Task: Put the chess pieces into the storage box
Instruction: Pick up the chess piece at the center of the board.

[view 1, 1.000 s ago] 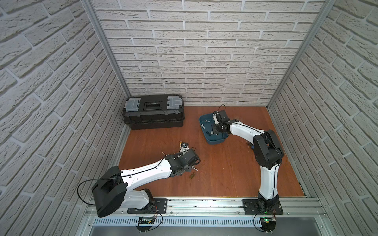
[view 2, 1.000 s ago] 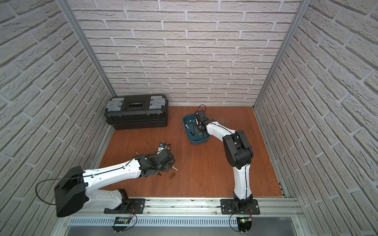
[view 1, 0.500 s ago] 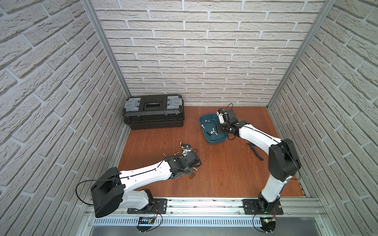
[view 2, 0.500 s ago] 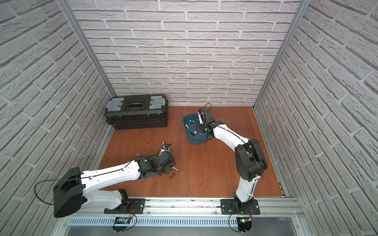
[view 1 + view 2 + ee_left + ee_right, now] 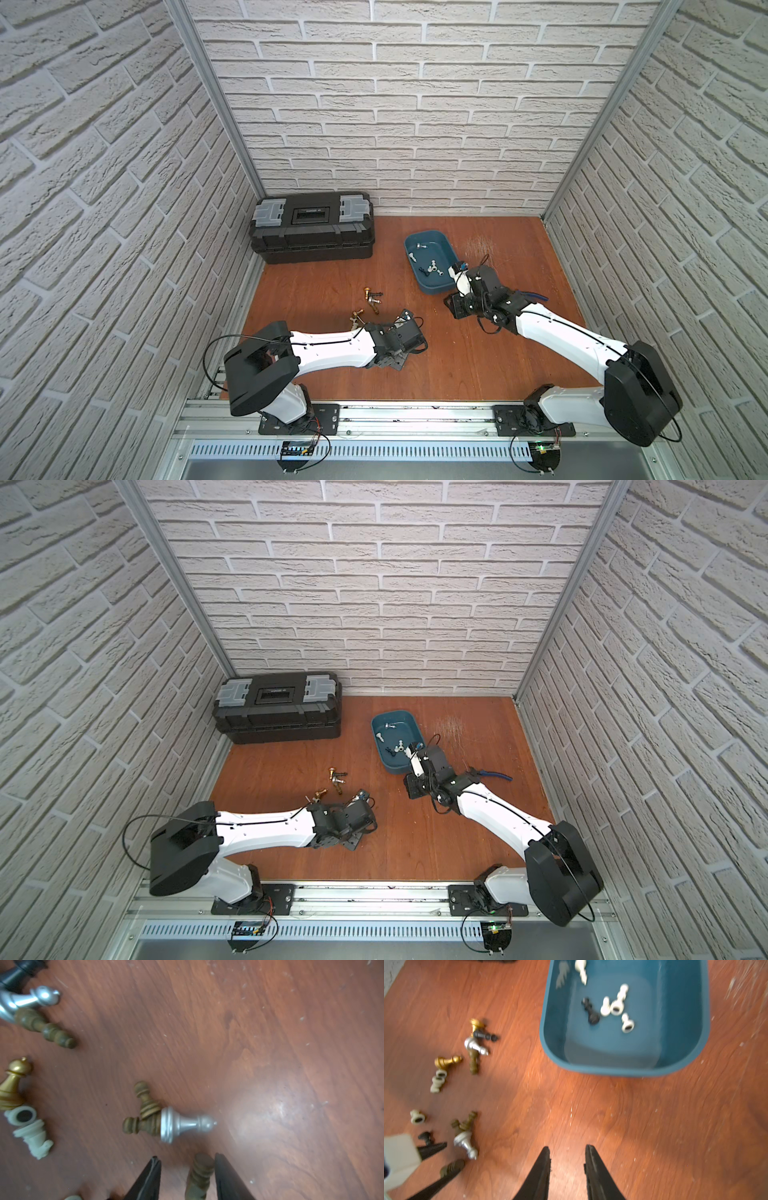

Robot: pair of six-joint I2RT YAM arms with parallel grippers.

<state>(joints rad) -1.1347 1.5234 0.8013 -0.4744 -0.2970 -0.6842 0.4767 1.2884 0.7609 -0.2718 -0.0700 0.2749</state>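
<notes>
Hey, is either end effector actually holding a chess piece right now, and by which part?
Nothing is gripped. The left end effector has open jaws flanking the ribbed body of a brown chess piece; the right end effector is empty.

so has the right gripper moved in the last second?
Yes. The right gripper was above the storage box; now it hangs off the box's near end, toward the robot's side.

Teal storage box [image 5: 623, 1070], gold, silver, white, black chess pieces [image 5: 178, 1124], reddish-brown table [image 5: 270, 1043]
</notes>
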